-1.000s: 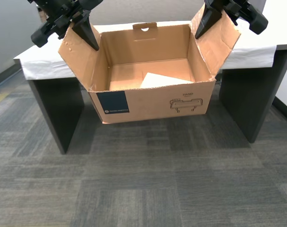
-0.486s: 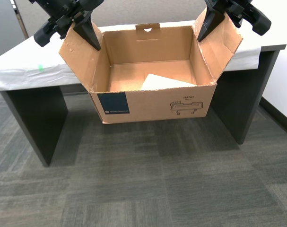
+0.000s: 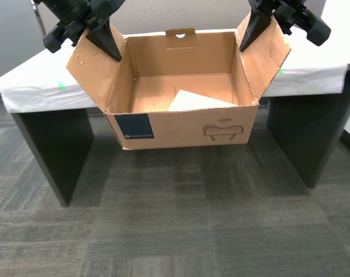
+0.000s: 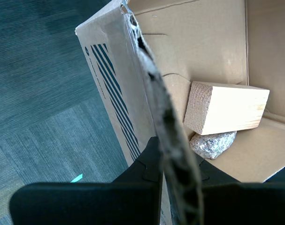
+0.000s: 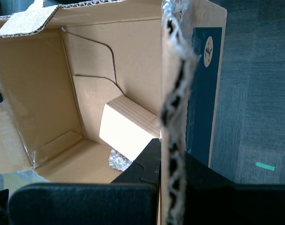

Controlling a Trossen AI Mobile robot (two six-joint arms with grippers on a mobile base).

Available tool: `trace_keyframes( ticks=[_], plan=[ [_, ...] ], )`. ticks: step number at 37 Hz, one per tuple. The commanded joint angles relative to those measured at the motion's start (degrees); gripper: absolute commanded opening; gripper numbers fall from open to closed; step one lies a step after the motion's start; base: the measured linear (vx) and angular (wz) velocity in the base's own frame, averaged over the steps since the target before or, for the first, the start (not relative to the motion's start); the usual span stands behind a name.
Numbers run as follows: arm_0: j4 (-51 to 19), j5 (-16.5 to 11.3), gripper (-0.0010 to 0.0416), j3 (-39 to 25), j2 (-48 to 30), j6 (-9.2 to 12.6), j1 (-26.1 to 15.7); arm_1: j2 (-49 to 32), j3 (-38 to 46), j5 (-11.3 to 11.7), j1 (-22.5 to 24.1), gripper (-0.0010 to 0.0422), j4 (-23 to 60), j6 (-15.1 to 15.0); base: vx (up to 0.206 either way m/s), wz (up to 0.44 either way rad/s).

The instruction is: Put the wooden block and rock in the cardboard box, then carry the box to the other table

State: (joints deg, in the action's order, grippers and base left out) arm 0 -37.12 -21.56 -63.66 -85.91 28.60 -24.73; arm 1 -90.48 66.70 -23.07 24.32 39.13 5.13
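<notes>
Cardboard box (image 3: pixel 186 124): brown corrugated, open-topped, navy label square at the near wall's left and a "HAND" drawing at its right. It is held clear of the grey carpet (image 3: pixel 175 219), in front of the table (image 3: pixel 36 81). Whether its far wall reaches over the table edge is hard to judge from the exterior view.

Contents: wooden block (image 4: pixel 227 108) lying on the box floor against the near wall, right of centre. Rock (image 4: pixel 212 144) touching the block, wedged beside its lower edge.

Holds: my second gripper (image 4: pixel 173 164) pinched tight on the ragged top edge of one side flap; my first gripper (image 5: pixel 173 161) clamped likewise on the other flap. In the exterior view, one black arm stands at each upper corner, on the left and right flaps.

Surroundings: the table wears a wrinkled white cloth with a small green tape mark (image 3: pixel 60 85) at its left and stands on dark legs.
</notes>
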Motion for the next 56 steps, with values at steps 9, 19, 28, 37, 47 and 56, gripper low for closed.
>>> trace_keyframes(
  ticks=[9,19,28,37,47,56],
  plan=[
    [0.92,-1.03,-0.0001,-0.13,0.0,1.03,-0.13,0.07,0.04,-2.27,0.15,-0.0001,-0.74,0.48,0.119,0.145],
    [1.27,-1.03,-0.0001,-0.13,-0.04,0.24,-0.13,0.07,0.04,-2.32,0.17,-0.0001,-0.9,2.49,0.096,0.084],
    [2.08,-1.03,-0.0001,-0.13,-0.04,-0.61,-0.13,0.07,0.04,-2.29,0.15,-0.0001,-0.46,3.52,0.085,0.043],
    [2.45,-1.03,-0.0001,-0.13,-0.04,-0.44,-0.17,0.07,0.04,-2.29,0.17,-0.0001,0.52,2.73,0.11,-0.003],
    [2.43,-1.05,-0.0001,-0.13,-0.04,-0.24,-0.35,0.07,0.04,-2.29,0.15,-0.0001,-0.07,1.62,0.162,-0.052],
    [2.47,-1.03,-0.0001,-0.13,-0.04,-0.04,-0.37,0.07,0.04,-2.29,0.15,-0.0001,-0.39,0.13,0.189,-0.059]
  ],
)
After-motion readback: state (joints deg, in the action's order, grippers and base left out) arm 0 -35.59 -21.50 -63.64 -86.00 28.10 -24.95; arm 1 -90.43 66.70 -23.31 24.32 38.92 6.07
